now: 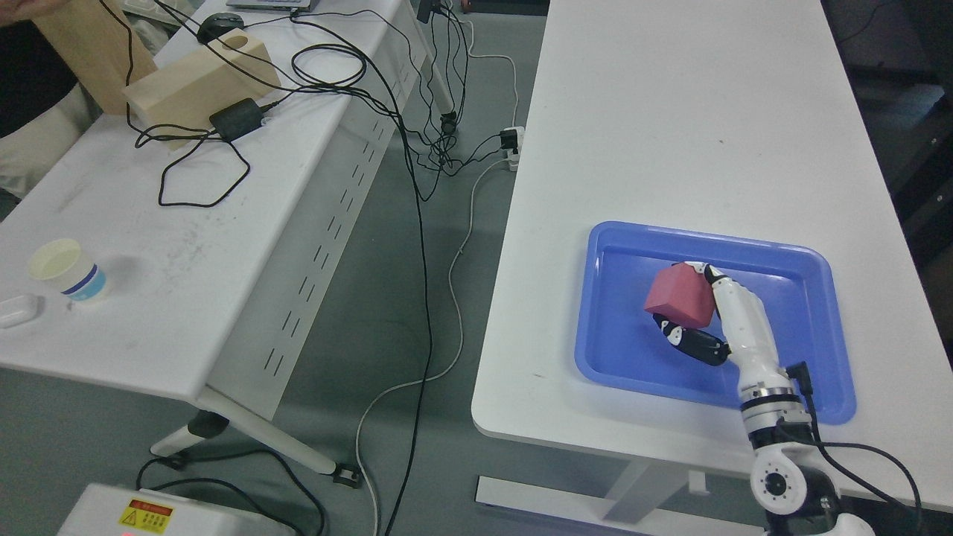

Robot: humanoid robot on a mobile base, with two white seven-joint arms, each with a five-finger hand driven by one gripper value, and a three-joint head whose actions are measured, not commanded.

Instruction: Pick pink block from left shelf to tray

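Over the middle of the blue tray (pixel 819 406), the pink block (pixel 679 296) sits pinched in the right hand (pixel 707 313), white fingers (pixel 733 301) along its right side, dark ones curled underneath. Tray's near the white table's (pixel 670 112) front edge.

Left counter (pixel 223 246) is a mess — paper cup (pixel 67 271), wooden block (pixel 197 80), black power adapter (pixel 237 119), cables (pixel 417 164) trailing to the floor.
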